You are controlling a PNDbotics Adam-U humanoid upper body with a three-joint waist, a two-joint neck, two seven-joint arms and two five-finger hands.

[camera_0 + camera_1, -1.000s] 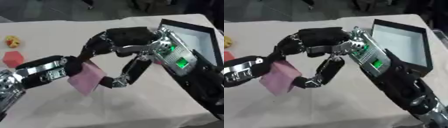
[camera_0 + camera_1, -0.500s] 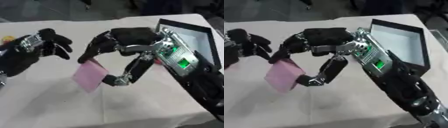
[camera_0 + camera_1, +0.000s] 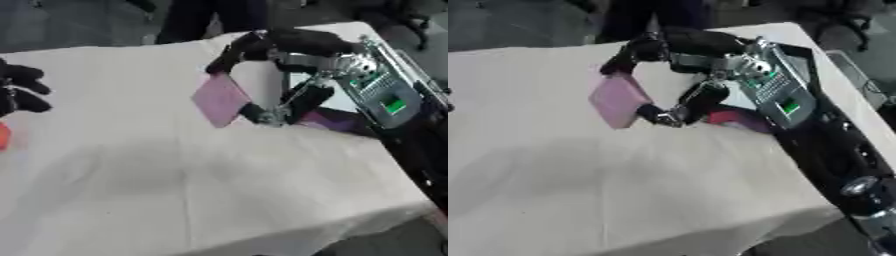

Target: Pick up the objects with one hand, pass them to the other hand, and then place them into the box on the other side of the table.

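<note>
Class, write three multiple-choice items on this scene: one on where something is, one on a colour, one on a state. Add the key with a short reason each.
1. Where does the left robot hand show?
A. at the left edge
B. over the box
C. at the near edge

2. What colour is the block?
A. green
B. pink
C. yellow

3. How is the block held?
A. lying free on the table
B. in both hands
C. pinched in the right robot hand

Key: 1 A, it shows only at the left edge. 2 B, its faces are pink. 3 C, finger and thumb pinch it above the table.
</note>
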